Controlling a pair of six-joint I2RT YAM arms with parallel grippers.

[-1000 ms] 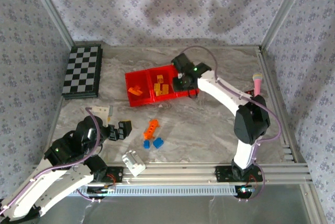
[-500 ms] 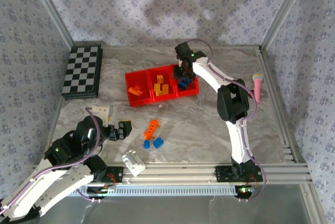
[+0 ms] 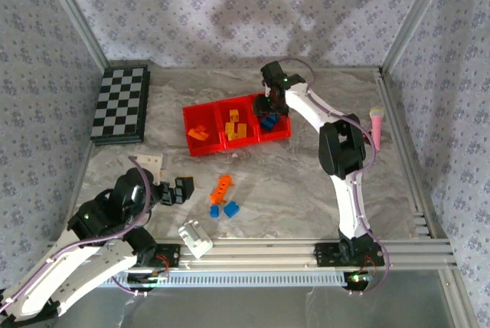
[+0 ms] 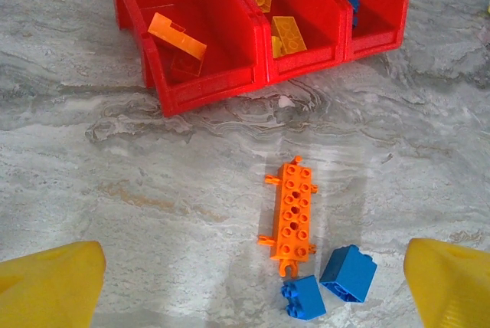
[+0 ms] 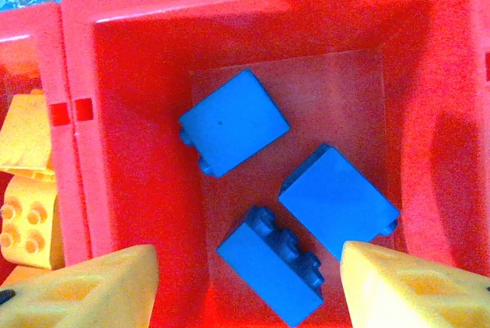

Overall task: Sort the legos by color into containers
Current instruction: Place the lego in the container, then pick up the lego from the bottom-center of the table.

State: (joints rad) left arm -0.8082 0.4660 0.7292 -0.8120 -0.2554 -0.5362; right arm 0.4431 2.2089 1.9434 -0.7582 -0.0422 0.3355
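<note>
1. Top external: the containers (image 3: 203, 149), three red bins joined in a row, sit toward the far edge of the grey marbled desk (image 3: 306, 190), roughly midway between its left and right edges.
2. The left bin holds an orange piece, the middle bin holds yellow pieces, and the right bin holds blue ones.
3. The right end effector (image 3: 269, 107) hangs over the right bin.
4. The left end effector (image 3: 178, 190) is raised toward the near-left corner, its jaws wide and empty.
5. The loose legos, a long orange brick (image 3: 221, 188) and two blue bricks (image 3: 230, 208), lie close together toward the near edge.
6. A white block (image 3: 196, 238) rests at the near edge, and a checkered board (image 3: 120, 104) lies at the far-left corner.
7. A pink-tipped object (image 3: 377, 123) lies by the right edge, and patterned walls (image 3: 230, 6) surround the desk.
8. Left wrist: the left end effector (image 4: 253, 267) has its yellow fingers (image 4: 50, 286) spread wide with nothing between them.
9. The long orange brick (image 4: 292, 217) lies on bare desk (image 4: 153, 190), with the two blue bricks (image 4: 348, 273) just beside its near end.
10. Beyond them the containers (image 4: 207, 86) show an orange plate (image 4: 178, 35) leaning in the left bin and yellow bricks (image 4: 287, 33) in the middle bin.
11. Right wrist: the right end effector (image 5: 249, 282) is above the right bin (image 5: 138, 113), its fingers (image 5: 84, 290) well apart and holding nothing.
12. Three blue bricks (image 5: 233, 121) lie loose on the right bin's floor, and yellow bricks (image 5: 27, 190) show in the neighbouring bin.
</note>
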